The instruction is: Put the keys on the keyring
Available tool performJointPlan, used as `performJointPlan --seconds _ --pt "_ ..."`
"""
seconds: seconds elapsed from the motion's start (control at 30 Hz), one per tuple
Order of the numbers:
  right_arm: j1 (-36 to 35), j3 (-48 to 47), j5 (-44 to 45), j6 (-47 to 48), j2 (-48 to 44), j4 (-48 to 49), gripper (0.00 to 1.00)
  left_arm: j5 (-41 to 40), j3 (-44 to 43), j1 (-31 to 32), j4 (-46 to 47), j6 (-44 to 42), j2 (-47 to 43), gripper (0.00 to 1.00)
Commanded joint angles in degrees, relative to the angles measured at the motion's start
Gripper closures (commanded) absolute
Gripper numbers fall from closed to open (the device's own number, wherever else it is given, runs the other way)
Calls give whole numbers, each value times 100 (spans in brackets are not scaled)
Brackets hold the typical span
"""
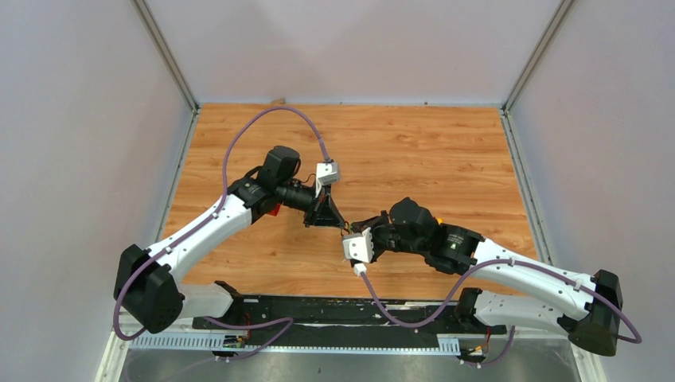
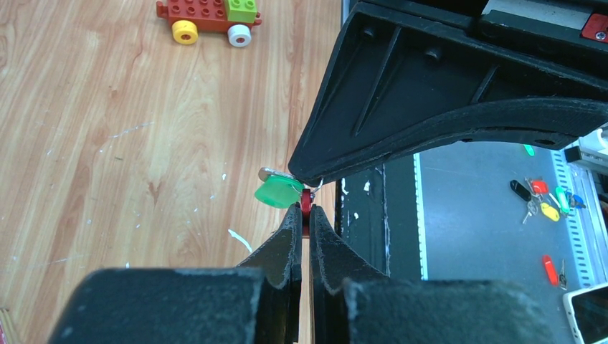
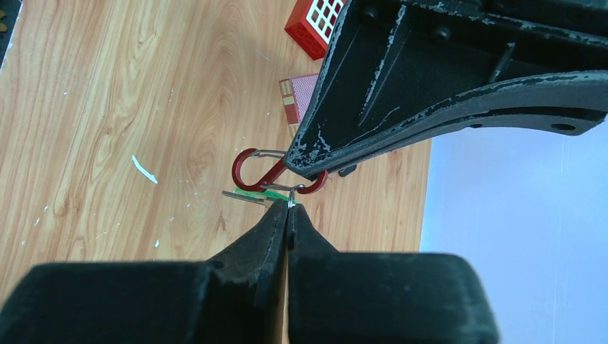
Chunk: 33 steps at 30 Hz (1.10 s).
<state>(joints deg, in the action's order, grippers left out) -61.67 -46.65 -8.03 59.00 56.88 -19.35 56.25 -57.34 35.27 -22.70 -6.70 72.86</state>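
Note:
My left gripper (image 2: pixel 306 209) is shut on the red keyring (image 2: pixel 306 201), held edge-on above the wooden table. In the right wrist view the keyring (image 3: pixel 247 166) shows as a red S-shaped hook. Its right end is under the left gripper's finger (image 3: pixel 430 79). My right gripper (image 3: pixel 289 206) is shut on the thin wire loop of the green key (image 3: pixel 259 192), whose blade (image 3: pixel 240 194) points left. The green head (image 2: pixel 278 192) touches the keyring just beside the left fingertips. In the top view both grippers meet tip to tip at mid-table (image 1: pixel 344 227). The black-headed key is not clearly in view.
A toy block car (image 2: pixel 208 17) stands farther off on the table. A red box with white squares (image 3: pixel 315 20) and a small patterned card (image 3: pixel 300 100) lie beyond the keyring. Several coloured keys (image 2: pixel 545 201) lie on the grey surface past the table's black edge (image 2: pixel 398 215).

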Motion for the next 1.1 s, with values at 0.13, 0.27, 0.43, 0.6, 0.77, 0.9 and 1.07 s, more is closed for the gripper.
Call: performJointPlan --seconds 0.13,0.27,0.43,0.6,0.77,0.9,1.07 --pt "-78 -96 -79 -277 -122 420 100 -7 21 25 111 -183 -72 100" --pt "-95 -100 -110 -311 -101 427 100 8 21 29 114 -183 -50 100" --pt "-95 -126 -118 -370 -94 418 100 -7 19 31 116 -200 -74 100" --pt "-91 -208 -206 -482 -55 372 100 -43 31 31 108 -215 -70 100" --pt "-100 -231 -299 -531 -15 336 100 -50 30 32 103 -218 -71 100" --pt "-97 -212 -289 -525 -44 342 100 -47 32 33 107 -234 -90 100" --pt "-100 -176 -157 -485 -41 392 100 -57 39 29 84 -281 -126 100"
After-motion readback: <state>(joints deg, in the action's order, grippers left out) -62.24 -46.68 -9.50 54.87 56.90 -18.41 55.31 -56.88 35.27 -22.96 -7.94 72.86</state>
